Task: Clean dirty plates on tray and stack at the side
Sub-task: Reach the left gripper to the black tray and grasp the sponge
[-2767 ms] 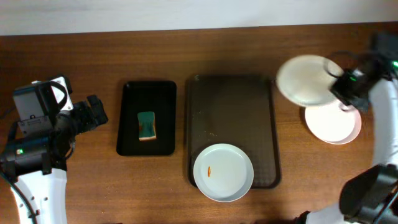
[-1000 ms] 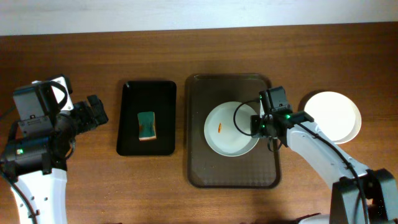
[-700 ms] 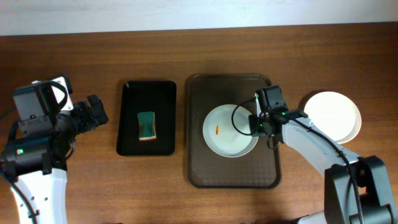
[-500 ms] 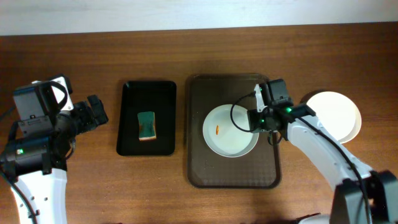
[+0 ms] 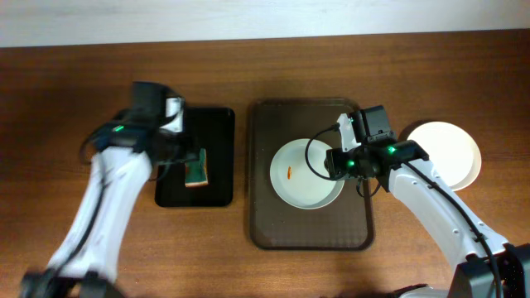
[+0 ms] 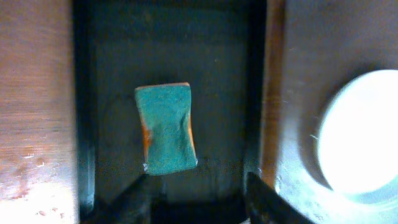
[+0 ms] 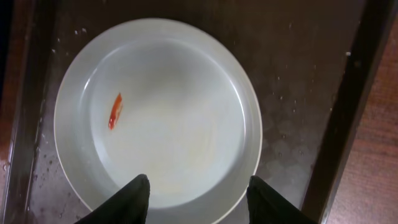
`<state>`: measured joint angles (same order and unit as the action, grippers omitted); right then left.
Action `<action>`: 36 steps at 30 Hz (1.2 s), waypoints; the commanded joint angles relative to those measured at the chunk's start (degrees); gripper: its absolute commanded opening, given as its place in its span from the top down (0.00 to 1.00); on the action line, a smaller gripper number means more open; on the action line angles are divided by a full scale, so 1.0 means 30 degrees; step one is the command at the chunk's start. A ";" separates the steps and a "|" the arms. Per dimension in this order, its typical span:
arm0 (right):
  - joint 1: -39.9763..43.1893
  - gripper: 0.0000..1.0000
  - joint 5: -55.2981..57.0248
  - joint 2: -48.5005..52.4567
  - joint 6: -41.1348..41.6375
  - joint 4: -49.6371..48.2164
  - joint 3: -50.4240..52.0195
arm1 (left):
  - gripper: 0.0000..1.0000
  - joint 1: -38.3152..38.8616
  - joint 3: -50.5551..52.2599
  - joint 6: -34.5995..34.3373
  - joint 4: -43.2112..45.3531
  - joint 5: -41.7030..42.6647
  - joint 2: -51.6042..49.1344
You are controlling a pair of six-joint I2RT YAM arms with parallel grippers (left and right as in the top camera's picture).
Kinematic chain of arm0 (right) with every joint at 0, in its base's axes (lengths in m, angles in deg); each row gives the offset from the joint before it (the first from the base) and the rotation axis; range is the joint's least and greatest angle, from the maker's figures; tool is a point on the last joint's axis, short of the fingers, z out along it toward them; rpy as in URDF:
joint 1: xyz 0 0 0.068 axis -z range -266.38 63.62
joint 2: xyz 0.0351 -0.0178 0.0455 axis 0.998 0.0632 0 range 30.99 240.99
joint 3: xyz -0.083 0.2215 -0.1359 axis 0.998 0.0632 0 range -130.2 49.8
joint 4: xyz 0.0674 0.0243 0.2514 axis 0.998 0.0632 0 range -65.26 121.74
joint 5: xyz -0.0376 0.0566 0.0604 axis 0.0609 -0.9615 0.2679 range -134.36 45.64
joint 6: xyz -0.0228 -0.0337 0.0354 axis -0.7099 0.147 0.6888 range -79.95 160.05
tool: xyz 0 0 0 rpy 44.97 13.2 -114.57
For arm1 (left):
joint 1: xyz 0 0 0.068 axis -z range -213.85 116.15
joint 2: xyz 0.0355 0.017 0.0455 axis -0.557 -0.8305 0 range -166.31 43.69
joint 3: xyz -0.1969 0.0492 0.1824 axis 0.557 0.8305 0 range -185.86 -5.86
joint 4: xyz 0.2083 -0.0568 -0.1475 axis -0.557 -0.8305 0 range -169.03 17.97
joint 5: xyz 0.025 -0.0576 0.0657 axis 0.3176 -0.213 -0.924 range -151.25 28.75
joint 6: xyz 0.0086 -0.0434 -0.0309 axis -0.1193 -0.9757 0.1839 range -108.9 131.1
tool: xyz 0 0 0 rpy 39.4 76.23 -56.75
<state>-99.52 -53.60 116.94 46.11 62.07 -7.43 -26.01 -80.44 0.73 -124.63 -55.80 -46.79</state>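
Two grippers are in use, and both are about half open with nothing held.

**Left gripper**: in the left wrist view its fingers frame empty space above the near end of the black sponge tray. The green sponge lies just ahead of the fingertips, flat in the middle of that tray and not yet touched.

**Right gripper**: its fingers hang over the near rim of the plate. The frames do not show whether they touch it. The plate sits flat in the centre of the tray, with the orange-red smear left of its middle.

**Surroundings**: the side stack rests on the table, right of the tray and just beside its edge. How many plates it holds cannot be read from above.

**Step in hand**: this appears to be the start of wiping the last dirty plate, which is placed but unwiped.

**Next move**: the left gripper should probably descend, centre its fingers on the sponge's narrow waist and close. It can then carry the sponge across both tray rims to the smear. The right gripper likely needs to steady the plate by its rim, since a shallow plate on a smooth tray may slide under the wipe.
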 commanded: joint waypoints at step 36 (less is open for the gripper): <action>0.0029 0.46 -0.0255 -0.0284 0.0131 0.0080 -0.0444 | 1.00 -0.0423 0.2055 -0.2302 0.3286 -0.3402 -0.5508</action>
<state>-99.52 -53.75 116.86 46.13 62.28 -7.43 -27.17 -71.26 -7.03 -110.01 -67.23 -64.47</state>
